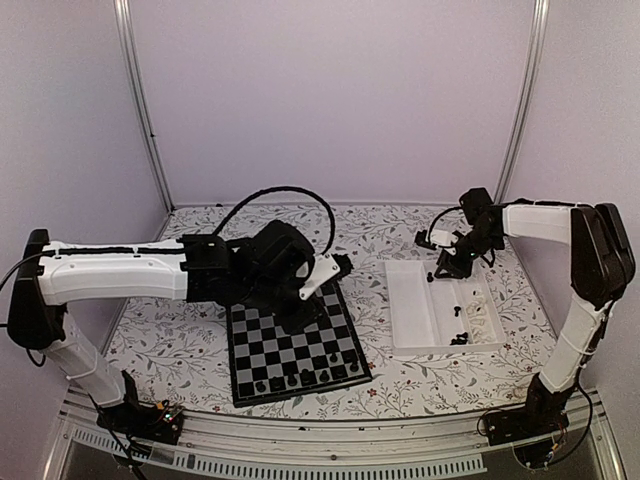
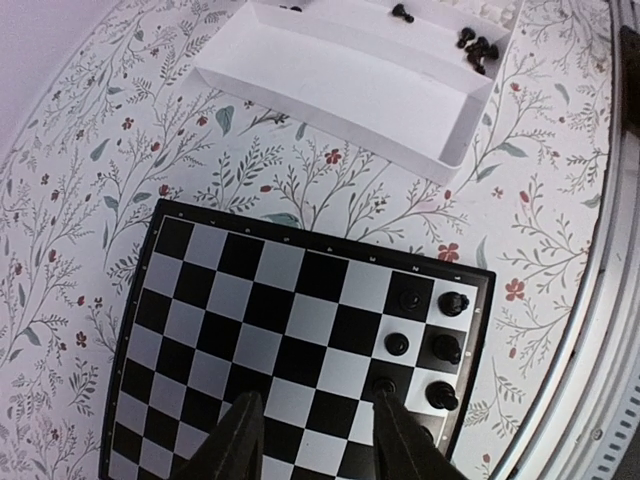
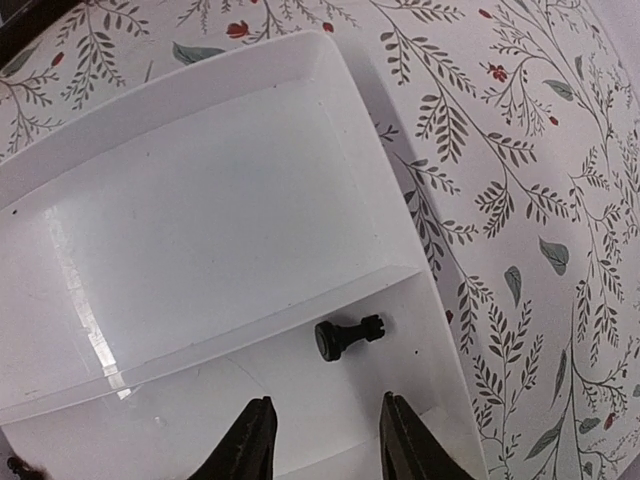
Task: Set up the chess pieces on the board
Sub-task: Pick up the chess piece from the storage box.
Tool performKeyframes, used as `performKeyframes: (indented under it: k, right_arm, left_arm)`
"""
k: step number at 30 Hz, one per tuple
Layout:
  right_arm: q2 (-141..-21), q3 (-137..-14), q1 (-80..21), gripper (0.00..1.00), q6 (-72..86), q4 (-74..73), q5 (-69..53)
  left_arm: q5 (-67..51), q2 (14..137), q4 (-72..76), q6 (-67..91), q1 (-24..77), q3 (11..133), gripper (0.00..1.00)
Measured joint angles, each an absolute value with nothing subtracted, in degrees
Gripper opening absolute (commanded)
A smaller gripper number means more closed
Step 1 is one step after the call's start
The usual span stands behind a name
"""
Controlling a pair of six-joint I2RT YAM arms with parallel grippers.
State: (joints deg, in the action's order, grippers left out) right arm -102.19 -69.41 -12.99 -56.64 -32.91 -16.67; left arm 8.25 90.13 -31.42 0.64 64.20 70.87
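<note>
The coming move turns on one black piece (image 3: 348, 336) lying on its side in the white tray (image 3: 200, 200), in the small compartment on the near side of the divider, close to the tray's outer wall. The right tool (image 3: 325, 440) hangs over that compartment with its jaws partly apart and nothing between them. The piece lies just ahead of the fingertips and a little to the right of the gap. Its long axis runs across the view, round base to the left and head to the right, so it is roughly in line with the two fingers rather than crossing between them. To my eye, closing as it stands would press base against head, so a turn of the wrist and a short reach forward look needed. The right arm is plainly the nearer one. The left tool (image 2: 315, 440) is over the board (image 2: 260, 310), well apart from the tray, jaws moderately open and empty. A few black pieces (image 2: 445, 348) stand upright along one edge of the board, one just beside its right fingertip. The tray and board rest on the flowered desk (image 3: 520, 200).
</note>
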Motion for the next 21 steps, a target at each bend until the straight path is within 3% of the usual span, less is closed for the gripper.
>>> performKeyframes:
  k: [13, 21]
  right_arm:
    - [-113.1, -75.0, -13.3, 0.38, -47.0, -33.5, -14.6]
    - [-115.6, -79.2, -13.5, 0.45, -41.2, -34.2, -14.5]
  left_arm:
    - [8.3, 87.9, -26.7, 3.0, 64.2, 66.1, 0.40]
    - [8.0, 87.7, -24.9, 3.4, 64.1, 64.9, 0.40]
